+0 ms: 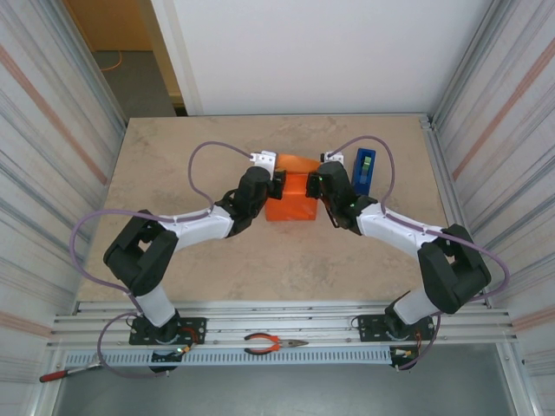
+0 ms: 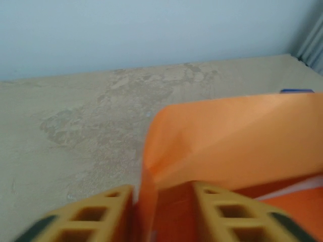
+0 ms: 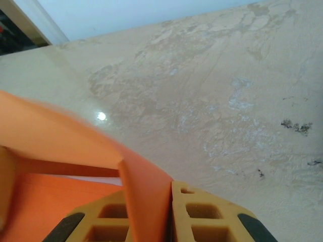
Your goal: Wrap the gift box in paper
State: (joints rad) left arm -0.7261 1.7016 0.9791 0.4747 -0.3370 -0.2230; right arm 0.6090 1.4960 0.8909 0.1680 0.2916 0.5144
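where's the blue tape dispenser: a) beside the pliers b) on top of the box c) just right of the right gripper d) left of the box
c: in the top view the blue tape dispenser stands just right of the right gripper, with the gift box on the gripper's other side.

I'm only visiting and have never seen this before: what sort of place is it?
Probably a robot test cell in a workshop: a left arm and a right arm bolted to a metal rail at a stone-look table, corrugated panels walling it in, and pliers lying on the rail.
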